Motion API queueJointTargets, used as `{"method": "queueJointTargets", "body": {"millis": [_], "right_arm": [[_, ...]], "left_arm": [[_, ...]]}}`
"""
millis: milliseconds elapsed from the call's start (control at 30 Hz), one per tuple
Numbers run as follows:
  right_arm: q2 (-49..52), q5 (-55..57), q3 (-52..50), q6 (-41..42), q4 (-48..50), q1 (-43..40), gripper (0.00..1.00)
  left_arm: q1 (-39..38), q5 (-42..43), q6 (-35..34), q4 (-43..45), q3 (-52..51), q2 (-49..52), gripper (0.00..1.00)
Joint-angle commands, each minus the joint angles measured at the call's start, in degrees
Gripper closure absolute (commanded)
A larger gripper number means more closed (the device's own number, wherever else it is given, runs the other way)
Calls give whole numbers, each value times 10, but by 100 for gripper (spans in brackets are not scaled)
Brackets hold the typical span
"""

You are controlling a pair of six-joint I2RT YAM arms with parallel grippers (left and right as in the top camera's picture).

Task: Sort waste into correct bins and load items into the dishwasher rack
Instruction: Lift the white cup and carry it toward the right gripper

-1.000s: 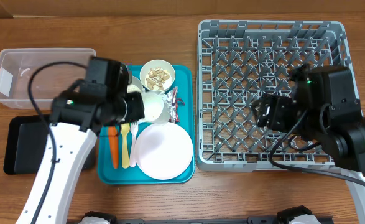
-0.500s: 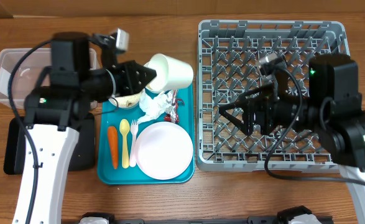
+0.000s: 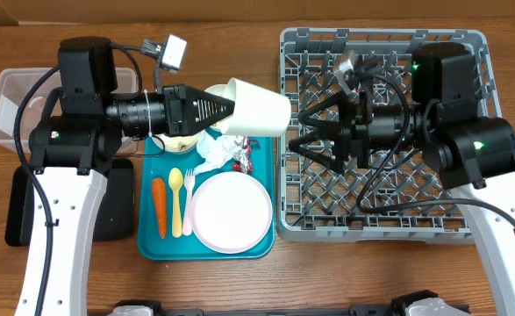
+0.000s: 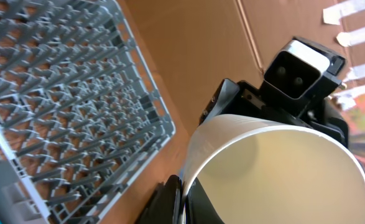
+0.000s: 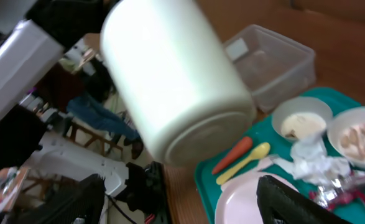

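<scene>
My left gripper (image 3: 224, 111) is shut on the rim of the small white cup (image 3: 255, 109), held on its side in the air between the teal tray and the dishwasher rack (image 3: 432, 53). In the left wrist view the fingers (image 4: 170, 202) pinch the cup (image 4: 275, 168) wall, beside the rack (image 4: 64, 93). My right gripper (image 3: 294, 132) stands open over the rack's left side, facing the cup's base (image 5: 176, 87). On the tray lie the plate (image 3: 231, 211), carrot (image 3: 160, 207), yellow spoon (image 3: 175, 200), white fork (image 3: 188, 195), napkin (image 3: 213, 154) and wrapper (image 3: 245, 154).
The clear tub (image 3: 11, 105) sits at the far left, with the black tray (image 3: 25, 206) in front of it. The teal tray (image 3: 152, 250) holds two bowls, one with rice (image 5: 300, 121) and one with nuts (image 5: 362, 137). In the overhead view my left arm hides most of them.
My left gripper has lifted the cup off the teal tray and carried it right toward the rack. The right gripper has swung left, toward the cup.
</scene>
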Motion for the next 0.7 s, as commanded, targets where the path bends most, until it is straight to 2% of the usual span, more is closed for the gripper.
{"method": "queueJointTargets", "body": {"millis": [0,500,667], "right_arm": [[-5,-74,12,-71,6,-1,18],[-4,-88,12,-69,38,0,18],[-4,-20,12,-63,34,0,14]], "left_arm": [[-6,39,-2,3,14,1,96],[-63,-8,-4,16,14,1,96],[-63,3,-7,16,14,1,96]]}}
